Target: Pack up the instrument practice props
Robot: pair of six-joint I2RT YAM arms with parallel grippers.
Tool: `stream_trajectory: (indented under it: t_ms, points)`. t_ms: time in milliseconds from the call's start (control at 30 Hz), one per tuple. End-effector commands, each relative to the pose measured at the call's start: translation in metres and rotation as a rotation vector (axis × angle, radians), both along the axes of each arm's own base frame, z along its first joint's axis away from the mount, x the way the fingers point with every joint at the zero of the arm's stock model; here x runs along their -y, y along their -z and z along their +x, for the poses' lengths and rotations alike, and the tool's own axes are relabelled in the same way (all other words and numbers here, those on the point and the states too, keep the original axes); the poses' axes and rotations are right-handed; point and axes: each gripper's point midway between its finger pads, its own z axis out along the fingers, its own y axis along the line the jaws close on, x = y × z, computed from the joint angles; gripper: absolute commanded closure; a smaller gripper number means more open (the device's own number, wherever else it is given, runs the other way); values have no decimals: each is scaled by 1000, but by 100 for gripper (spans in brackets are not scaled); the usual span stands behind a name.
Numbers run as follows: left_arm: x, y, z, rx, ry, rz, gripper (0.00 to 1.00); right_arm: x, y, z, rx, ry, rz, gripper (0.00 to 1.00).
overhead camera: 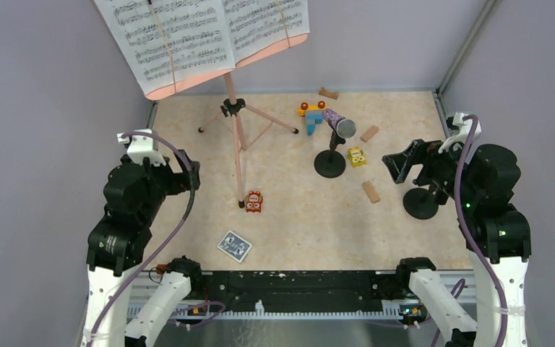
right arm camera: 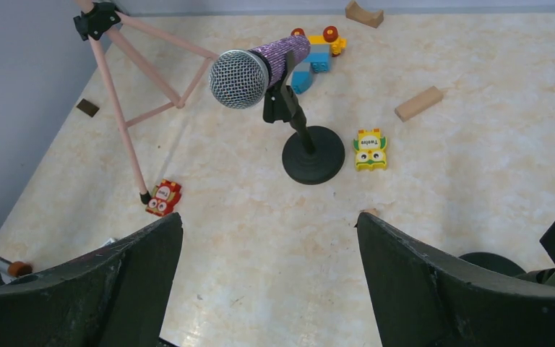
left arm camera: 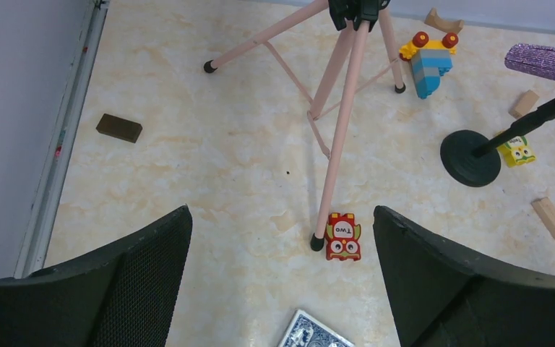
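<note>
A beige marbled tabletop (overhead camera: 296, 224) carries the clutter; a red owl-faced toy block marked "Two" (left arm camera: 342, 236) lies just ahead of the left tool (left arm camera: 280, 231), in line with its gap; a blue patterned playing-card pack (left arm camera: 314, 337) lies nearer, cut by the view's lower edge; a dark brown rectangular block (left arm camera: 119, 128) sits ahead to the left; a blue, yellow and orange brick toy with red wheels (left arm camera: 426, 58) stands far ahead, rightward; ahead of the right tool (right arm camera: 269, 231) lies a yellow owl-faced toy block (right arm camera: 371, 150); a pale wooden bar (right arm camera: 418, 103) lies beyond it, rightward; a wooden arch block (right arm camera: 363, 13) rests farthest ahead.
</note>
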Motion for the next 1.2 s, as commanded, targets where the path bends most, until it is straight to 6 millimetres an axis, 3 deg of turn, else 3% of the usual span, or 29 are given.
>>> stream_trajectory:
  t_ms: [0,233,433,733,833,933,1167]
  points:
    - [-6,-10,2,42,-41,-9,1,5,-10,2,46,25,-12,11]
    - [-12,-23,5,96,-82,-22,1,9,-8,2,30,57,-3,11]
    - [5,-21,16,99,-1,-44,1,11,-19,-3,52,79,16,11]
    - [23,-14,58,116,34,-96,1,4,-37,-13,91,45,47,10]
    - [40,-4,73,130,100,-141,1,4,-36,-16,95,40,53,10]
    - [55,18,83,124,151,-211,1,3,-32,-16,85,34,41,10]
    - [55,47,108,172,125,-213,1,-3,-25,-16,70,-1,57,10]
